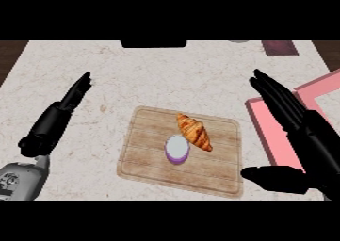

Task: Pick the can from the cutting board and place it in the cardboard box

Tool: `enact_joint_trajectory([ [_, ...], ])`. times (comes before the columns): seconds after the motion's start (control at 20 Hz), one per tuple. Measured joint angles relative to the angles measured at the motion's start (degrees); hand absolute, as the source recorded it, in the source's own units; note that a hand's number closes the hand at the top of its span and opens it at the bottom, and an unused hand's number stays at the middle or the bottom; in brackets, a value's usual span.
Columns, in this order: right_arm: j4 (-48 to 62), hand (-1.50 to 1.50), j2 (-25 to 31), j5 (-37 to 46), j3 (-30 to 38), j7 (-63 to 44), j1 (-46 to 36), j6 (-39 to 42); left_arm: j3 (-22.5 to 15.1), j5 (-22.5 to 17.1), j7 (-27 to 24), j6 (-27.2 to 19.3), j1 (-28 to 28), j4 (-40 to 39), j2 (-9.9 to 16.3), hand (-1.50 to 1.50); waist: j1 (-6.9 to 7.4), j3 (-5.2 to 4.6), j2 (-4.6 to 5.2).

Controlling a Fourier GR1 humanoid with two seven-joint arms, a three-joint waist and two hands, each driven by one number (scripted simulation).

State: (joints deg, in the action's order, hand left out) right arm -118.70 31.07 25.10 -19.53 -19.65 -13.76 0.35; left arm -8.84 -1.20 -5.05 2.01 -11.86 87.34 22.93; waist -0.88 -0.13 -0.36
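Note:
A purple can (177, 149) with a pale lid stands upright near the middle of the wooden cutting board (148, 160). A croissant (194, 131) lies just behind and to the right of it, touching or nearly touching. My right hand (297, 141) is open to the right of the board, fingers straight and pointing away, thumb (270, 180) stretched toward the board's right corner; it is apart from the can. A pink box (270, 136) lies at the right edge, partly hidden under that hand. My left hand (58, 117) is open at the left, fingers straight.
The marble counter (151, 75) extends behind the board. A dark object (154, 44) sits at the far edge in the middle and a dark reddish item (279, 47) at the far right. Dark floor shows past the counter's left and right edges.

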Motion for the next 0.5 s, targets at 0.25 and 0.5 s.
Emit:
enact_joint_trajectory([
  [0.25, -3.7, -1.5, 2.4, 2.6, -6.8, -13.0, -4.3, 11.5, 0.1, -0.2, 0.7, 1.1, -0.3, 0.9, 0.2, 0.0, 0.93, -0.08, 0.0],
  [0.5, -2.7, -1.5, -2.7, 2.3, -14.6, -26.9, -12.7, 22.3, 0.5, -0.3, 1.3, 2.0, -1.0, 1.1, 0.4, 0.0, 1.74, -0.1, 0.14],
])
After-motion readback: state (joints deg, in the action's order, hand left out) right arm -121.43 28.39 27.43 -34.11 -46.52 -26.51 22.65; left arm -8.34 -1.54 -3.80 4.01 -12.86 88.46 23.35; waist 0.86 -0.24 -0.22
